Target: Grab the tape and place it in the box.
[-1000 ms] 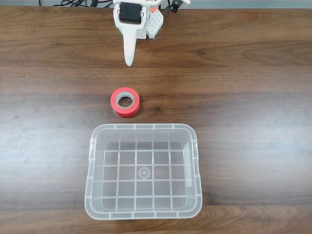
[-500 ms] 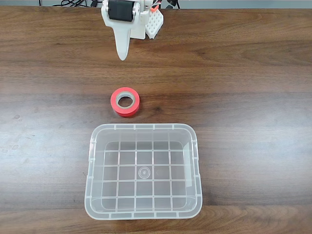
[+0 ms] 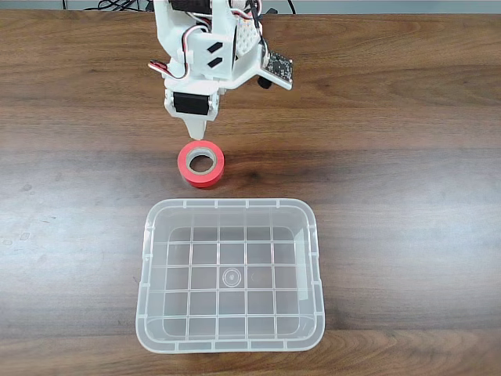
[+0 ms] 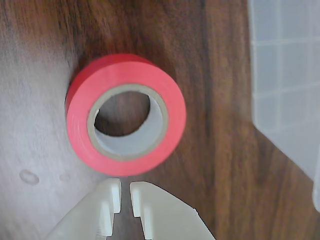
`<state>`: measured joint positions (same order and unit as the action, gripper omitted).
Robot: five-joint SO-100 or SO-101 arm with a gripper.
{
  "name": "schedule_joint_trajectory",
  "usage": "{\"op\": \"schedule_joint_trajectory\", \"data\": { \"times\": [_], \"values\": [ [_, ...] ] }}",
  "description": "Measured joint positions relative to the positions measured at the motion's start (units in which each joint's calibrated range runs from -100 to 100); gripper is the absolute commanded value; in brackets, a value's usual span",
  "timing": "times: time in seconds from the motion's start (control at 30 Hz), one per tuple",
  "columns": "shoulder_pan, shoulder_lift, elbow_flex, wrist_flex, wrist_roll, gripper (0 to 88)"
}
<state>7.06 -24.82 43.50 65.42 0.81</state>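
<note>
Red-orange and bright against the dark wood, the tape [image 3: 201, 163] lies flat on the bench [image 3: 391, 157], its pale cardboard core ring facing up. It sits apart from the box [image 3: 230, 345], just beyond the box's far rim in the fixed view, a little to the left of the box's middle. The box is clear plastic with rounded corners and a grid on its bottom, and it stands open toward the near edge of the bench.

The white arm reaches in from the far edge, and its claw [image 3: 196, 135] points down at the bench right beside the tape's far side. In the wrist view the claw [image 4: 125, 192] comes in from the bottom edge, its two pale fingers [image 4: 150, 205] drawn nearly together with only a thin slit between them, holding nothing. Their tips are just short of the tape [image 4: 172, 135], not around it. The box's [image 4: 285, 75] translucent wall shows at the right of that view.
</note>
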Motion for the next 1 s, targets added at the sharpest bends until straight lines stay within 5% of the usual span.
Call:
{"op": "schedule_joint_trajectory", "data": {
  "times": [0.27,0.5,1.0],
  "values": [
    [0.0,0.67,7.67,-5.76,0.68,2.6],
    [0.08,1.17,7.94,-6.27,0.68,17.4],
    [3.08,1.34,14.53,-9.66,1.98,17.3]
  ]
}}
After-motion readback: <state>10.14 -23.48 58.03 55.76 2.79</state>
